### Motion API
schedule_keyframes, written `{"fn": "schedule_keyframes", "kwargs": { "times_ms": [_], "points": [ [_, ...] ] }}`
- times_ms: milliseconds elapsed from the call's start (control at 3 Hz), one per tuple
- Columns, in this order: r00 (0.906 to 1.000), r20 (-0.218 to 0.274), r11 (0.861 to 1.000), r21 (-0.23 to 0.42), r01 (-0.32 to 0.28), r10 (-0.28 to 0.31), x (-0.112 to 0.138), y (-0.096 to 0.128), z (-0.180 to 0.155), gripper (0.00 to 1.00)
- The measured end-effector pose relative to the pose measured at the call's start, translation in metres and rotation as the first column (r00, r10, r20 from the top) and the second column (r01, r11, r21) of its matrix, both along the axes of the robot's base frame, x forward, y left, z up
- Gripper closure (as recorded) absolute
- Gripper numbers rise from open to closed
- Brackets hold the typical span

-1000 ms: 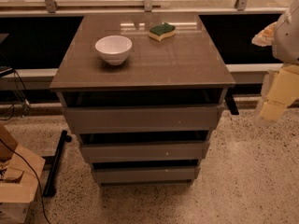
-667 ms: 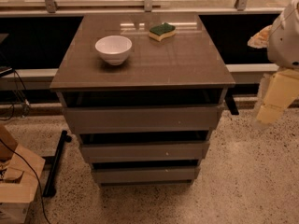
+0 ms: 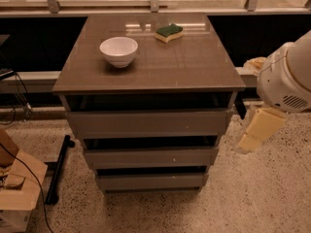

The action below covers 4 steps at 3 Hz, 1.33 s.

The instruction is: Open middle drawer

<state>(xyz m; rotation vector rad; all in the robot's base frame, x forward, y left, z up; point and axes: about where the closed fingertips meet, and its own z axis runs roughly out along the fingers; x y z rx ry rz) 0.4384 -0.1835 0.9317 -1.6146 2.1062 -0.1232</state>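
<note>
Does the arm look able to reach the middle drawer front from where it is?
Probably yes: the gripper hangs right of the cabinet, and nothing blocks the middle drawer front.

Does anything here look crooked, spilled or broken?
Nothing stands out. The bowl sits upright and the sponge lies flat on the cabinet top. The middle drawer sits level, like those above and below it. The gripper hangs to the right of the cabinet, off the drawers.
</note>
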Motion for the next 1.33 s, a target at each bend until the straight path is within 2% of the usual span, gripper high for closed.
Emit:
{"fn": "schedule_keyframes", "kwargs": {
  "times_ms": [667, 1000, 1333],
  "points": [
    [0.9997, 0.014, 1.0, -0.014, 0.019, -0.018, 0.004, 0.002, 0.001, 0.0],
    [0.9986, -0.002, 0.998, 0.032, 0.054, -0.053, 0.006, 0.012, -0.026, 0.0],
    [0.9962, -0.03, 0.989, 0.118, 0.084, -0.081, 0.006, 0.005, -0.063, 0.0]
  ]
}}
